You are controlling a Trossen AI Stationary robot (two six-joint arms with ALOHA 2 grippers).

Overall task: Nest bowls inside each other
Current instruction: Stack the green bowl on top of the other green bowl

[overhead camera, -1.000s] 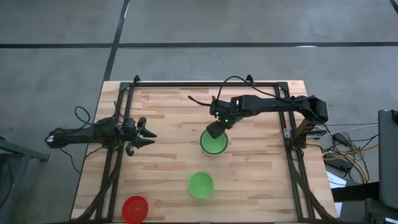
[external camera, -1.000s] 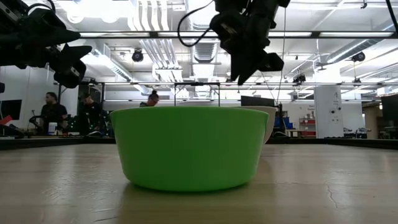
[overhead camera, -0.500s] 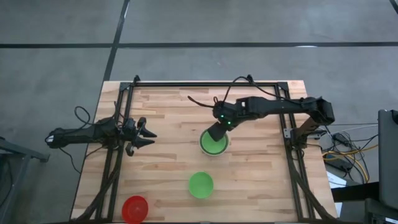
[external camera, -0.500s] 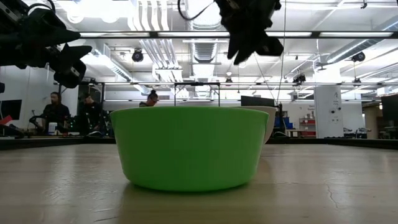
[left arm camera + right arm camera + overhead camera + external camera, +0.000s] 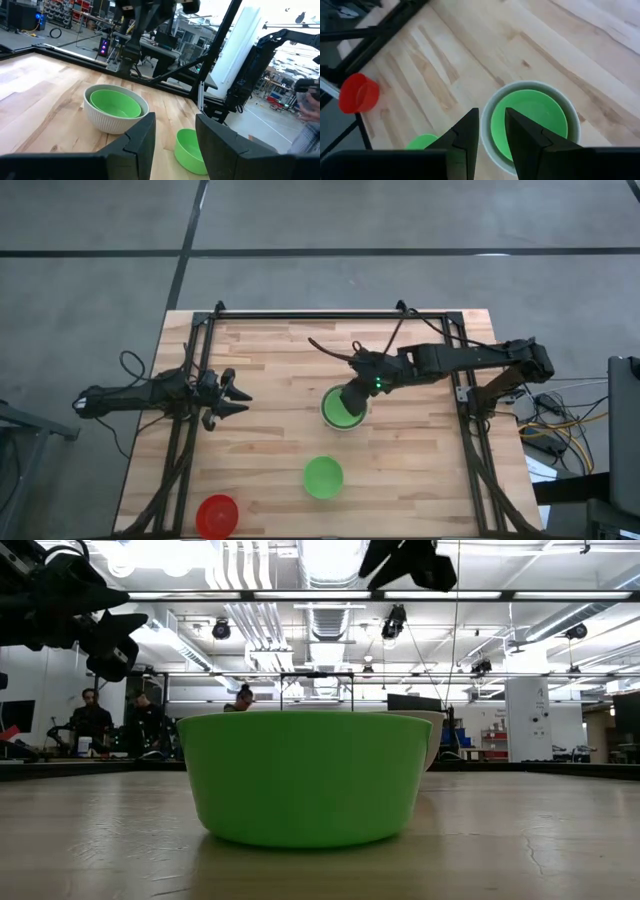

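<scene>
A pale white-grey bowl [image 5: 323, 410] stands mid-table with a green bowl [image 5: 342, 415] nested in it; both show in the right wrist view, the green one [image 5: 532, 120] inside the pale rim [image 5: 487, 107]. My right gripper [image 5: 351, 396] hangs above them, open, with nothing between its fingers [image 5: 470, 132]. A second green bowl [image 5: 323, 477] rests on its base nearer the front edge. A red bowl [image 5: 217, 515] sits at the front left. My left gripper [image 5: 238, 395] waits open at the left, pointing level.
Black frame rails [image 5: 195, 430] run along the table's left, right and far sides. Bare wood lies between the bowls and around the red bowl. In the low view the front green bowl [image 5: 305, 775] hides most of the pale bowl [image 5: 432, 735]; people stand in the room behind.
My right gripper has risen from just above the nested bowls to well above them, drawing slightly toward the table's right edge and tipping less steeply downward. The bowls have stayed where they were.
</scene>
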